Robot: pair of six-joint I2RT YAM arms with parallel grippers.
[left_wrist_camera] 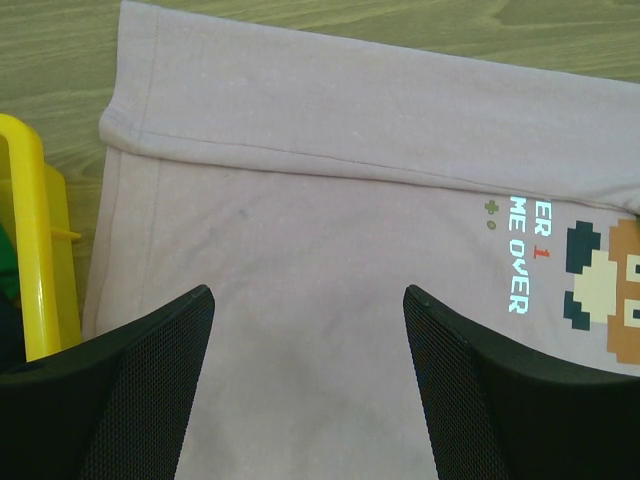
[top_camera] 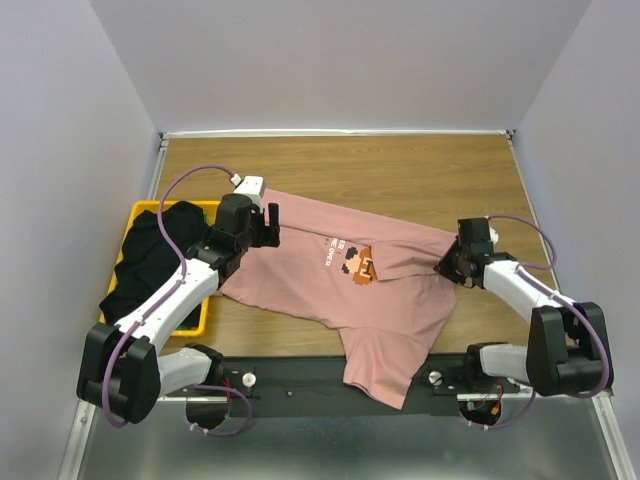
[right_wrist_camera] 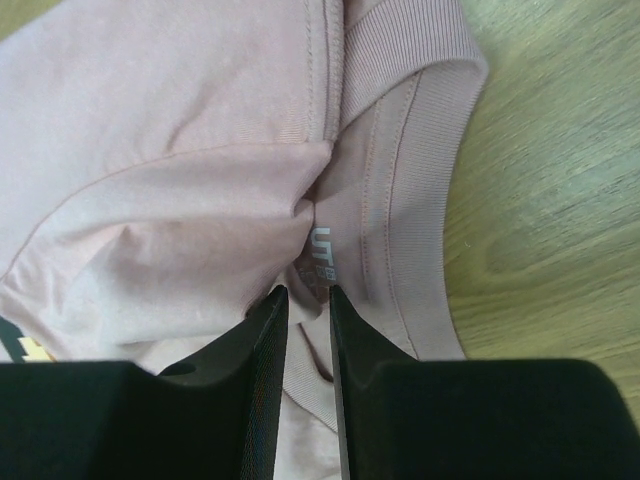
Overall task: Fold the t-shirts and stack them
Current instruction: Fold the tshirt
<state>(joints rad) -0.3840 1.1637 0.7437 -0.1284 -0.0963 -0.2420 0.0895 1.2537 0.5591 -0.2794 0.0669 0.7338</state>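
Black t-shirt (top_camera: 140, 262) partly behind left arm (top_camera: 176, 294)

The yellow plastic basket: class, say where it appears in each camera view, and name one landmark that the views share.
Top external: yellow plastic basket at mid-left.
Left wrist: its rim along the left edge.
Right wrist: not in it.
Shared landmark: the dusty-pink cloth t-shirt, in all three.

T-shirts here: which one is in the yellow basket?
The black t-shirt, bunched up and draped over the yellow basket on the left. The pink t-shirt with the pixel-art face lies spread on the wooden table instead.
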